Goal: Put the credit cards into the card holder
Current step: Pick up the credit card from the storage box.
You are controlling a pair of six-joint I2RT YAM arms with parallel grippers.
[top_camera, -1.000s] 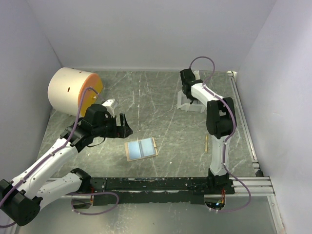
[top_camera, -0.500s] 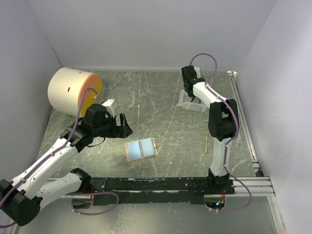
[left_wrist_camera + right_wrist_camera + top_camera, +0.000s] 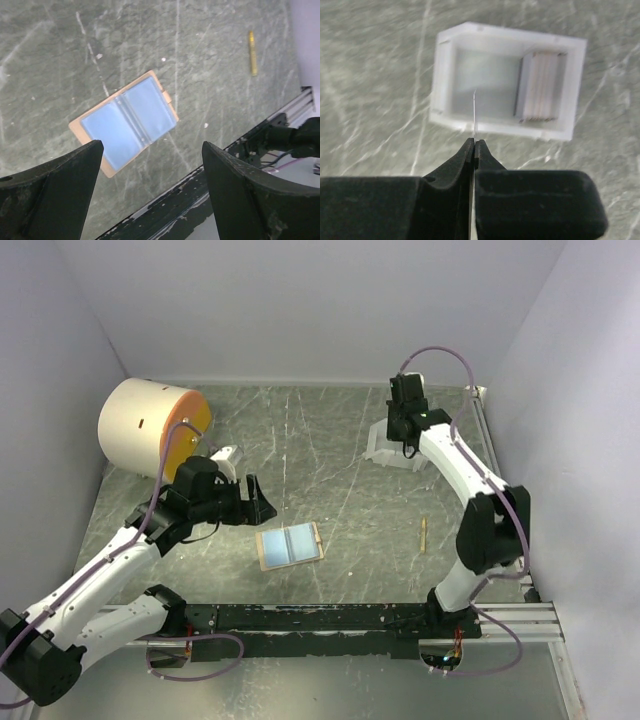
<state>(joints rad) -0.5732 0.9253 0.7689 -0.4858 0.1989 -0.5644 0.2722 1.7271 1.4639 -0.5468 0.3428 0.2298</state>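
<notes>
The card holder (image 3: pixel 290 545) lies open on the table, tan with pale blue pockets; it also shows in the left wrist view (image 3: pixel 124 122). My left gripper (image 3: pixel 255 502) hangs above and just left of it, open and empty (image 3: pixel 151 146). My right gripper (image 3: pixel 403 428) is above the white tray (image 3: pixel 385 453) at the back right. It is shut (image 3: pixel 474 142) on one thin credit card (image 3: pixel 474 112), seen edge-on. A stack of several more cards (image 3: pixel 540 92) stands on edge at the right end of the tray (image 3: pixel 505 129).
A big cream cylinder with an orange face (image 3: pixel 150 425) lies at the back left. A small yellow stick (image 3: pixel 423 533) lies right of the card holder, also in the left wrist view (image 3: pixel 252 52). A black rail (image 3: pixel 330 618) runs along the near edge.
My right arm has swung its elbow out to the right and the gripper has risen over the tray. My left arm has hardly moved.
</notes>
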